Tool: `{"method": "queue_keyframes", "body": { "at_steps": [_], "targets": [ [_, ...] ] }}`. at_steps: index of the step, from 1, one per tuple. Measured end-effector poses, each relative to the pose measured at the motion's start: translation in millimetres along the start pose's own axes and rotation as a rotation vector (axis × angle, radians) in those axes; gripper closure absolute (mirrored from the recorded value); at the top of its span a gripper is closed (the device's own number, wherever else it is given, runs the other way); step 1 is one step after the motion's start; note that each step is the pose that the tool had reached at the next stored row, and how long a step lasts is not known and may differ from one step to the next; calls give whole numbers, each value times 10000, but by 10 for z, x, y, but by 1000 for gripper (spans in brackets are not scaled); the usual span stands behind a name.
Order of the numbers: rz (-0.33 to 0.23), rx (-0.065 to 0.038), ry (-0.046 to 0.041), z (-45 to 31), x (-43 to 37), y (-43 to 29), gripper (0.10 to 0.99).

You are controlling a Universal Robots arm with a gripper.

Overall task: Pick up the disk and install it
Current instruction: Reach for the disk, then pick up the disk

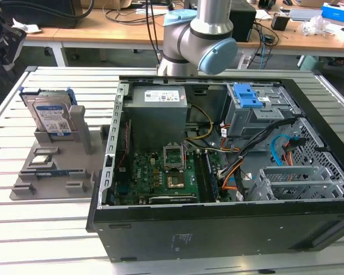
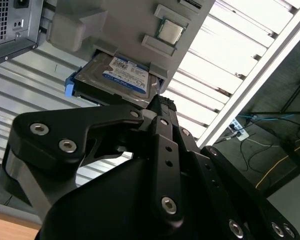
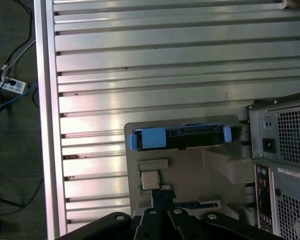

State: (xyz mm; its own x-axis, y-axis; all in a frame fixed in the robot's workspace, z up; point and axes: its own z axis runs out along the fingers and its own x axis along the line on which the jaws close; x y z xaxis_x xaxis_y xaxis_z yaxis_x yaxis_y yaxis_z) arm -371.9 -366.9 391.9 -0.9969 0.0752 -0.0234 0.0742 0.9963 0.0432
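Gripper (image 2: 159,102) fingers drawn together, nothing held between them. It hangs above the slatted bench (image 3: 140,75), clear of the disk (image 2: 122,75). In both wrist views the disk stands on edge in its blue carrier, slotted in the grey holder (image 3: 215,170) just beyond the gripper tips, untouched. Open computer case (image 1: 218,223) lies off to one side of the gripper

The grey stand (image 1: 83,137) hides the lower part of the disk (image 1: 51,114) in the exterior view, where the arm (image 1: 200,40) is cut off by the top edge. In the second wrist view the gripper (image 2: 157,101) covers the disk's near edge; the computer case (image 3: 285,150) runs off the first wrist view
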Motion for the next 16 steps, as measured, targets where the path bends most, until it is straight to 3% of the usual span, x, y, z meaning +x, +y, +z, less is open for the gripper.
{"method": "queue_keyframes", "body": {
  "at_steps": [8, 12, 16],
  "targets": [
    [-41, -2, 1, 0, 0, 1, 980],
    [-478, -11, 20, 0, 0, 1, 980],
    [-1473, -35, 63, 0, -1, 1, 980]
  ]
}}
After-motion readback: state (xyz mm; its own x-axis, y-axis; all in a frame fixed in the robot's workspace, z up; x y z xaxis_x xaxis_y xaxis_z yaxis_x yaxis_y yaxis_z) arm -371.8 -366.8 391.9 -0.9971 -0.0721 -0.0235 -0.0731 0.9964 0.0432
